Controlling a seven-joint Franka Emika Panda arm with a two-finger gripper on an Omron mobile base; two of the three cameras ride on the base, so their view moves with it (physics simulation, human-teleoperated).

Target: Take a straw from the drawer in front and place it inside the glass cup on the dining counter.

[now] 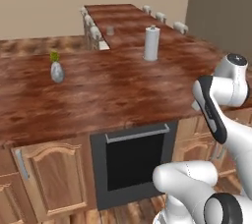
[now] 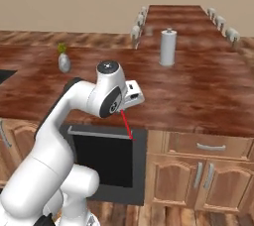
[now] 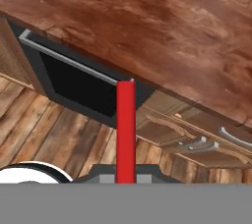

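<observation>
The gripper (image 3: 126, 179) is clamped on one end of the thin, stiff, light red straw (image 3: 126, 129), which juts straight ahead and could swivel easily.

A home kitchen: wood cabinets (image 1: 49, 179), a built-in oven (image 1: 132, 161), a paper-towel roll (image 1: 151, 43) stood on the tabletop (image 1: 113, 88).

From my remote station: the straw (image 2: 127, 125) hangs from the gripper (image 2: 122, 111) in front of the tabletop (image 2: 198, 96) edge, above the oven (image 2: 106, 163). A paper-towel roll (image 2: 167, 47) stands on the tabletop, a small vase (image 2: 63, 62) far to its left. The glass cup (image 1: 110, 30) sits behind, on the dining counter (image 1: 123, 19), stools (image 1: 93, 31) alongside.
</observation>
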